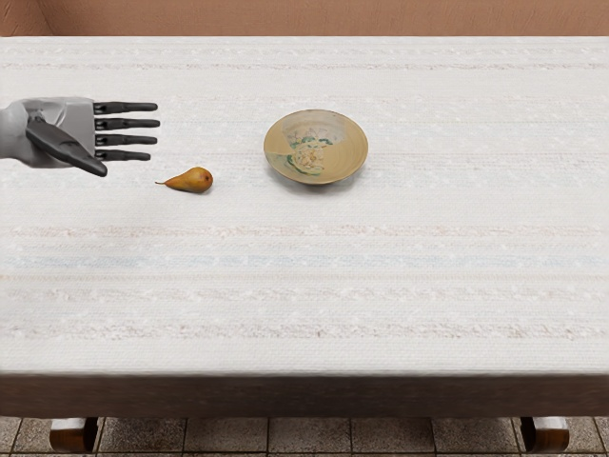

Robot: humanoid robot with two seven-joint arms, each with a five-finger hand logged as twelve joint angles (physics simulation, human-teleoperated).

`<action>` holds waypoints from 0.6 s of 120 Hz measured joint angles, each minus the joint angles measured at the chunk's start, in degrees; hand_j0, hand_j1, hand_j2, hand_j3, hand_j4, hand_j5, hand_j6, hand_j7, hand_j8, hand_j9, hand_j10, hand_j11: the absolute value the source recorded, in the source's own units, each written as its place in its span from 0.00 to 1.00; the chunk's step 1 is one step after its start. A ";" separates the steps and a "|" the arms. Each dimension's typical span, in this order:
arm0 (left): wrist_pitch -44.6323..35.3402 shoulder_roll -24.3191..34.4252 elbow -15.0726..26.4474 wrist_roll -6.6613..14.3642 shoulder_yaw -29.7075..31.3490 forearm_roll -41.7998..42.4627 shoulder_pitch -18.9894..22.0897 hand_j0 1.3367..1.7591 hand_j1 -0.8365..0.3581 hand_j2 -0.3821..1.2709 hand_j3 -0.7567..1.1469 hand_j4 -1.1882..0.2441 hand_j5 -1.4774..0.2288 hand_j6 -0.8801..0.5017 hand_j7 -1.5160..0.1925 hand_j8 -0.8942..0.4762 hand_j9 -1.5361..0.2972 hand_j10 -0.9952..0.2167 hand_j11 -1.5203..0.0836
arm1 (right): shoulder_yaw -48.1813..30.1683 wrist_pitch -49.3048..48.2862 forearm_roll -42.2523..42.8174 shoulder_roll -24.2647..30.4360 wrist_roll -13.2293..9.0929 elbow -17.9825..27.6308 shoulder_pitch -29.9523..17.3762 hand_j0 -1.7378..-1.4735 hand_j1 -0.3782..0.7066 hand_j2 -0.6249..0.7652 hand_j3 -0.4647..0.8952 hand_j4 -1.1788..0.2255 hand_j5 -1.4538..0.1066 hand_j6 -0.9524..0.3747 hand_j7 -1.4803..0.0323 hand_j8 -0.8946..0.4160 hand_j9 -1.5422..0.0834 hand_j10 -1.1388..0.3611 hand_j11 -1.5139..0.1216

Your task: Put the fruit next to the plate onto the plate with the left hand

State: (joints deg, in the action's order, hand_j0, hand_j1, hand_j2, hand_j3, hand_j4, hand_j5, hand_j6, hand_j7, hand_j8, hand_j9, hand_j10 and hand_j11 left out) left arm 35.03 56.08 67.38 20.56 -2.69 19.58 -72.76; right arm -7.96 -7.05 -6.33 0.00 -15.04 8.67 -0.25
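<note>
One pear [190, 180] lies on my table [381, 286] left of the plate [316, 146], apart from it, while my left hand [71, 133] hovers nearby, fingers [128, 124] spread, holding nothing.

orange-brown pear [191, 179], tan green-patterned plate [315, 146]

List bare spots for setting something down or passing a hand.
Free: table right of the plate, the whole near half, the far strip behind it. Narrow gap between pear and plate. Crowded: left hand close beside the pear.
</note>
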 joint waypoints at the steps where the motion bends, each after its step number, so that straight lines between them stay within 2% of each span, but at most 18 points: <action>1: 0.00 0.00 0.00 0.00 0.00 0.00 0.00 0.76 0.99 0.23 0.40 0.83 0.87 0.64 0.89 0.65 0.84 0.82 0.95 | 0.00 -0.01 0.01 0.00 -0.01 0.00 0.00 0.30 0.06 0.44 0.34 0.82 0.90 0.69 0.95 0.66 0.92 0.74 0.90; 38: 0.00 0.00 -0.15 0.01 0.00 -0.22 -0.57 0.76 0.99 0.23 0.40 0.83 0.87 0.64 0.89 0.65 0.84 0.82 0.95 | 0.06 -0.24 0.10 0.00 0.24 0.73 0.16 0.30 0.06 0.44 0.34 0.82 0.90 0.69 0.95 0.66 0.92 0.74 0.90; 61: 0.01 -1.93 -0.15 0.02 -0.18 -7.00 -5.65 0.76 0.99 0.23 0.40 0.83 0.87 0.64 0.89 0.65 0.84 0.82 0.95 | 0.05 -0.25 0.09 0.00 0.19 0.79 0.35 0.30 0.06 0.44 0.34 0.82 0.90 0.69 0.95 0.66 0.92 0.74 0.90; 72: -0.01 -6.73 -0.33 0.06 -0.36 -14.65 -8.58 0.76 0.99 0.23 0.40 0.83 0.87 0.64 0.89 0.65 0.84 0.82 0.95 | 0.01 -0.25 0.09 0.00 0.14 0.78 0.46 0.30 0.06 0.44 0.34 0.82 0.90 0.69 0.95 0.66 0.92 0.74 0.90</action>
State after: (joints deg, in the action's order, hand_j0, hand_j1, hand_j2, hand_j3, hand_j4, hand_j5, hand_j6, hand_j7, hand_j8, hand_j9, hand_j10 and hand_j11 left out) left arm 35.02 49.34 67.04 20.62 -3.05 4.93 -81.34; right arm -7.94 -7.29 -6.24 0.00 -14.90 9.45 0.21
